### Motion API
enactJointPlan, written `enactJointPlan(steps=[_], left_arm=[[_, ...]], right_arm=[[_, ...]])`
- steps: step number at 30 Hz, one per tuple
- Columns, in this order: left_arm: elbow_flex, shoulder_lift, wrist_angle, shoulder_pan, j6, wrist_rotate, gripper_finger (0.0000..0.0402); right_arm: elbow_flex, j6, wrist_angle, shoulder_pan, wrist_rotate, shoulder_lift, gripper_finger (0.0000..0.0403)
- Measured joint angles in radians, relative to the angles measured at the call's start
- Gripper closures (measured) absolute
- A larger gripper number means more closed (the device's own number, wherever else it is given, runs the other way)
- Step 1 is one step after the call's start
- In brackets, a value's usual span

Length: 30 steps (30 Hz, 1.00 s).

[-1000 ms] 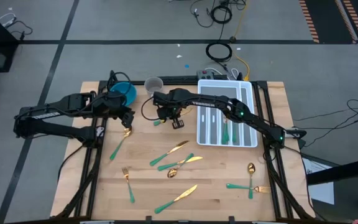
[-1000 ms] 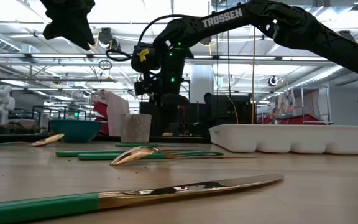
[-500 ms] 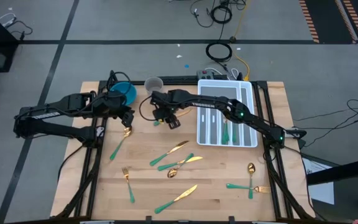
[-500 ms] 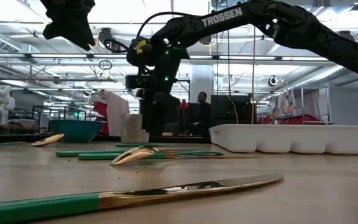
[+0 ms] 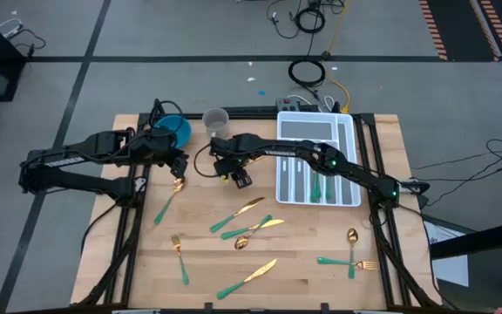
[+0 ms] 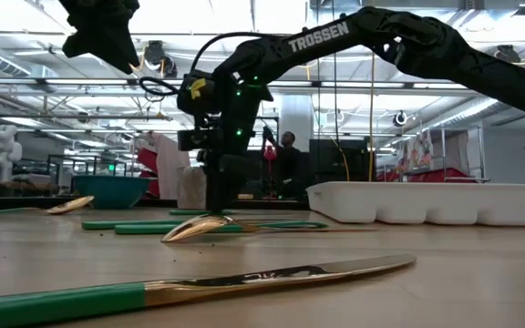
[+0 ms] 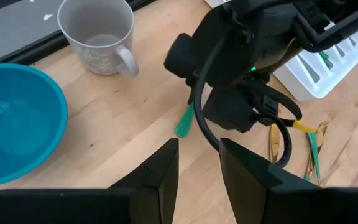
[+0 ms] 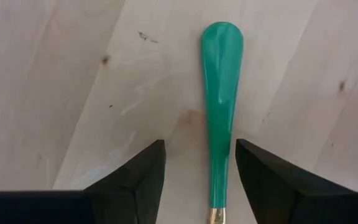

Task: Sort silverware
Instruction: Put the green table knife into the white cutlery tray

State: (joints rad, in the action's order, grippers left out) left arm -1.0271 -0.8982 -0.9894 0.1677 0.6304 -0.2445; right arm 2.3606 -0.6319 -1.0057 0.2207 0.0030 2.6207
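One piece of silverware lies flat on the wooden table, its teal handle [image 8: 221, 93] pointing away from my right gripper [image 8: 197, 149]. That gripper [image 5: 236, 177] points down, low over the table, and is open. Its fingers stand on either side of the handle without touching it. The piece's gold head is partly hidden under the right arm. My left gripper [image 5: 178, 166] hangs open high above the table, near the blue bowl [image 5: 174, 129], with nothing between its fingers [image 7: 166, 168]. A spoon [image 5: 169, 199] lies on the table below it.
The white divided tray [image 5: 279, 187] at the back right holds a few green-handled pieces. A mug [image 5: 215, 118] stands beside the bowl. More silverware lies loose mid-table [image 5: 238, 215], near the front [image 5: 247, 277] and at the front right [image 5: 351, 255].
My right gripper has come down from a little above the table to just over it. It has shifted a little toward the table's left edge, ending astride the teal handle.
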Motion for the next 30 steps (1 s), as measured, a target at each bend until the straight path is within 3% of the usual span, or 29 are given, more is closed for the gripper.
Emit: enactJointPlan(steps=[3,10,19,30], left_arm=[[0.000,0.000,0.000,0.000,0.000,0.000,0.0279],[0.000,0.000,0.000,0.000,-0.008,0.000,0.0279],[0.000,0.000,0.000,0.000,-0.008,0.000,0.0279],[0.000,0.000,0.000,0.000,-0.018,0.000,0.0279]], right_arm=[[0.001,0.027,-0.016,0.003,0.010,0.007,0.0244],[0.001,0.053,-0.061,0.034,-0.099,0.023,0.0299],[-0.001,0.021,-0.066,0.037,-0.064,0.022,0.0392],[-0.004,0.028,-0.080,0.002,-0.005,0.001,0.0401]])
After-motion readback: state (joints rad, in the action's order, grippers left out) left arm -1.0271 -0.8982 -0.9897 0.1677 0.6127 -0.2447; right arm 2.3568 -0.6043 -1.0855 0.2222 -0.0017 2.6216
